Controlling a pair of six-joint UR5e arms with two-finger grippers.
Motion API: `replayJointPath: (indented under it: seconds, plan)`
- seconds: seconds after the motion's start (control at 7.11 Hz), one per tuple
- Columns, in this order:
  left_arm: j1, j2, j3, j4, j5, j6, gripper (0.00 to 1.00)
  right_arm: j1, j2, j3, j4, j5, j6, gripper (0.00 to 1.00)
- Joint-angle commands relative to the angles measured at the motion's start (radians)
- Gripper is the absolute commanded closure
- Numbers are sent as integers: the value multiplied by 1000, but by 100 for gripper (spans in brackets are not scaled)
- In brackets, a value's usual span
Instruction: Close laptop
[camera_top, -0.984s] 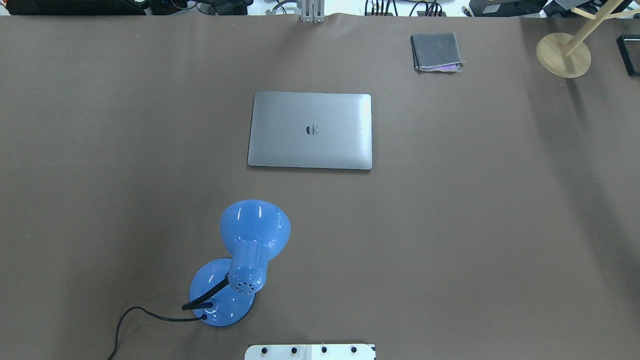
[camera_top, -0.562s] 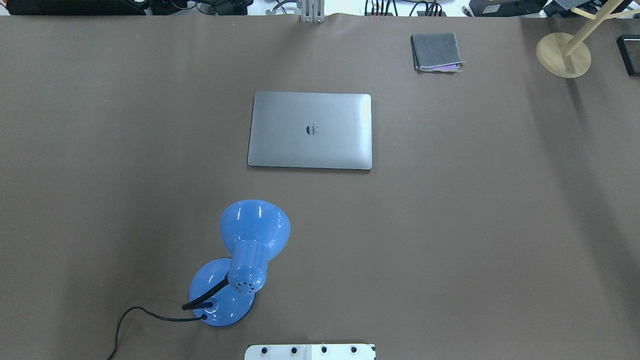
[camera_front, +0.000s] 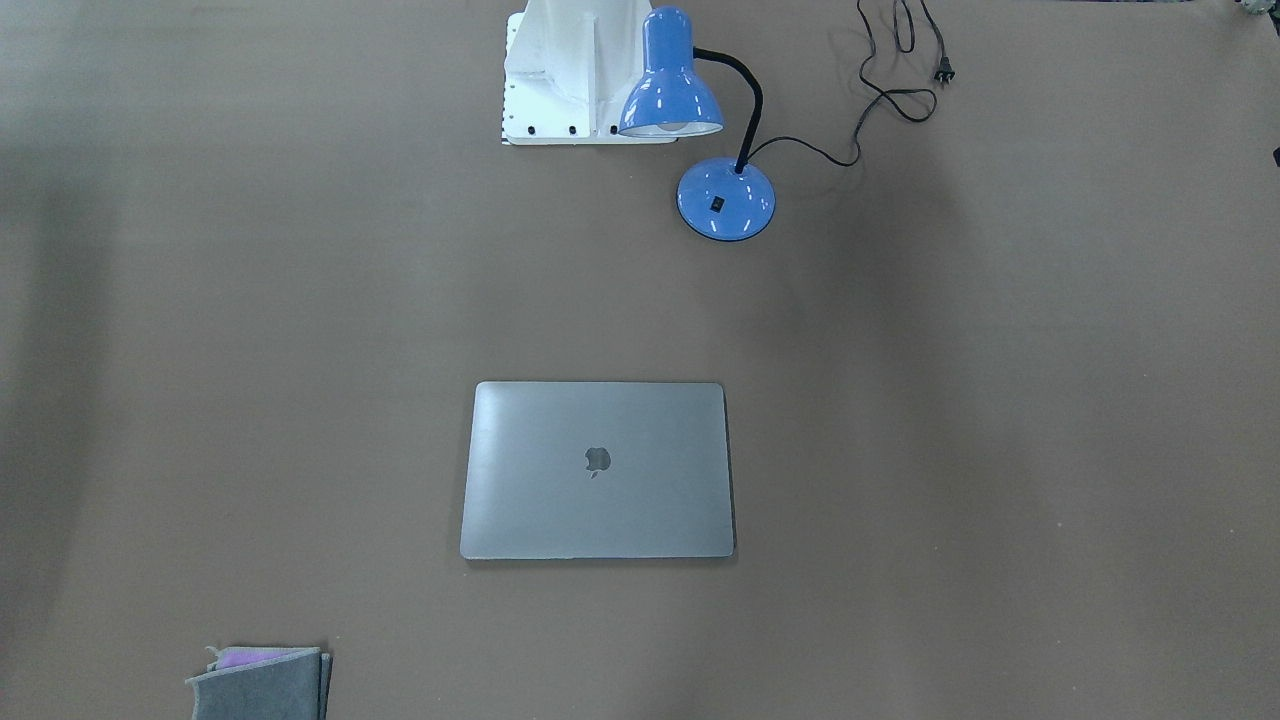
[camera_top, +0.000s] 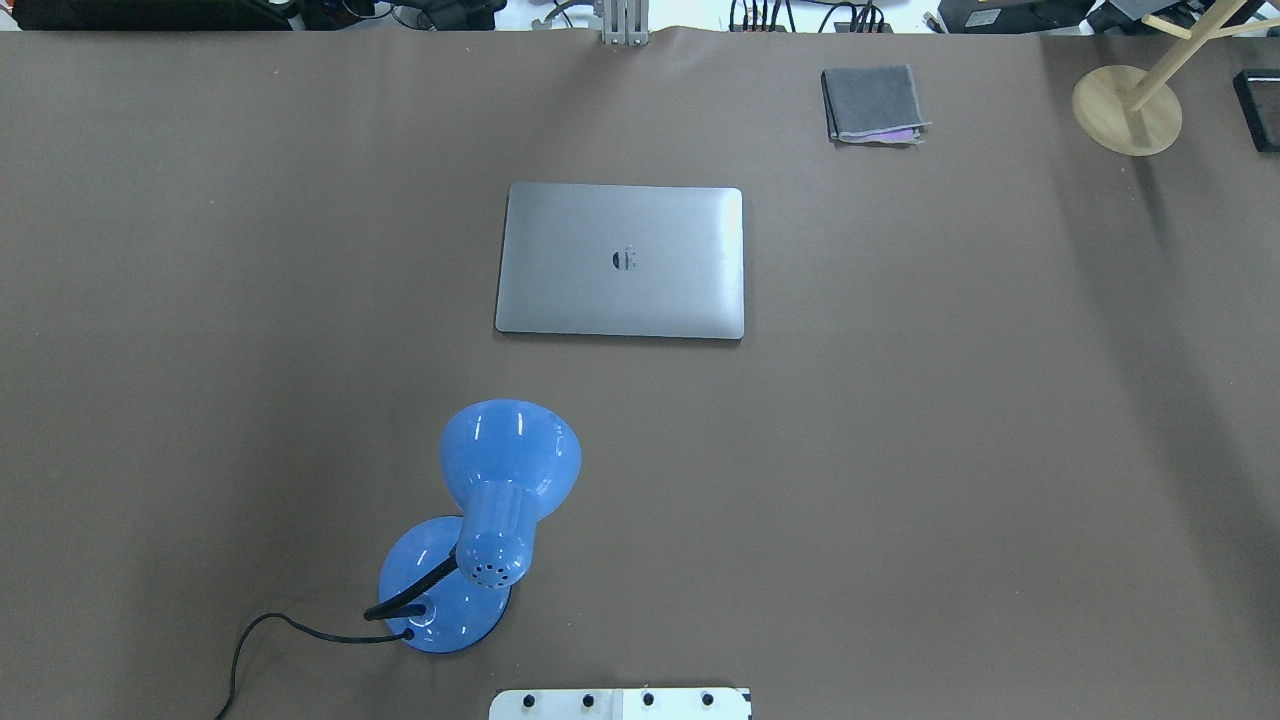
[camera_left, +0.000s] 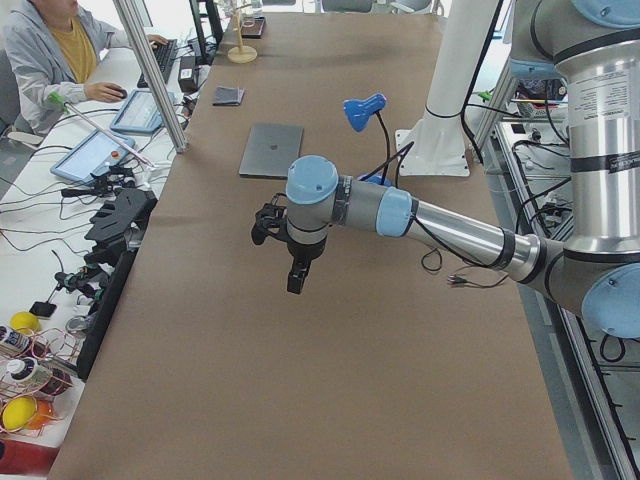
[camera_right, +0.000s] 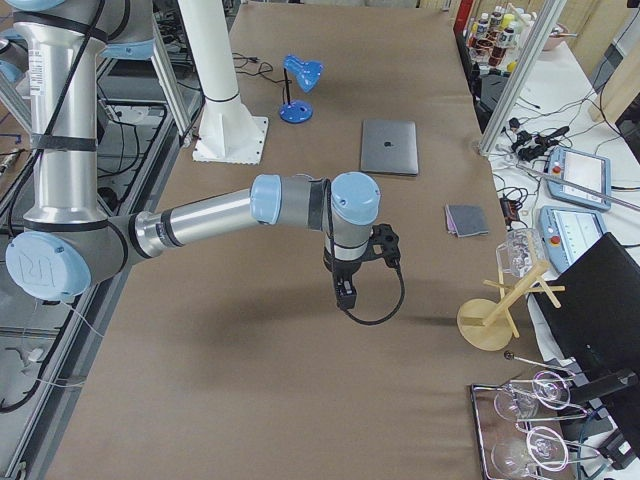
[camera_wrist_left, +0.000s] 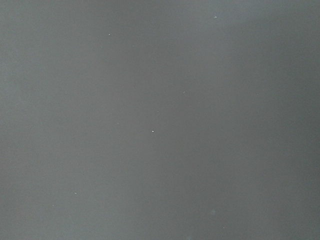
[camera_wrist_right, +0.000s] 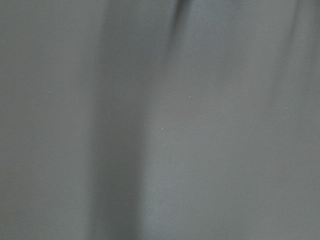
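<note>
The space-grey laptop (camera_top: 620, 260) lies flat in the middle of the table with its lid down and the apple logo up; it also shows in the front view (camera_front: 597, 469) and both side views (camera_left: 271, 150) (camera_right: 389, 146). My left gripper (camera_left: 296, 283) hangs over bare table at the left end, far from the laptop. My right gripper (camera_right: 345, 297) hangs over bare table at the right end, also far from it. Both show only in the side views, so I cannot tell whether they are open or shut. Both wrist views show only bare tablecloth.
A blue desk lamp (camera_top: 490, 505) with a black cord stands near the robot's base, left of centre. A folded grey cloth (camera_top: 872, 103) lies at the far right. A wooden stand (camera_top: 1126, 108) is at the far right corner. An operator (camera_left: 50, 55) sits beyond the far edge.
</note>
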Motion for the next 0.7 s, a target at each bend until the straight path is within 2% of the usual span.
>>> replayJointPath:
  seconds: [0.0,0.56]
  plan:
    - [-1,-11,-11,-4,4,-5,2,-1,2,-1,1,0,0,0]
    - [1,-49,-14,0,6,-52,2,-2,9,0,1,2,0,0]
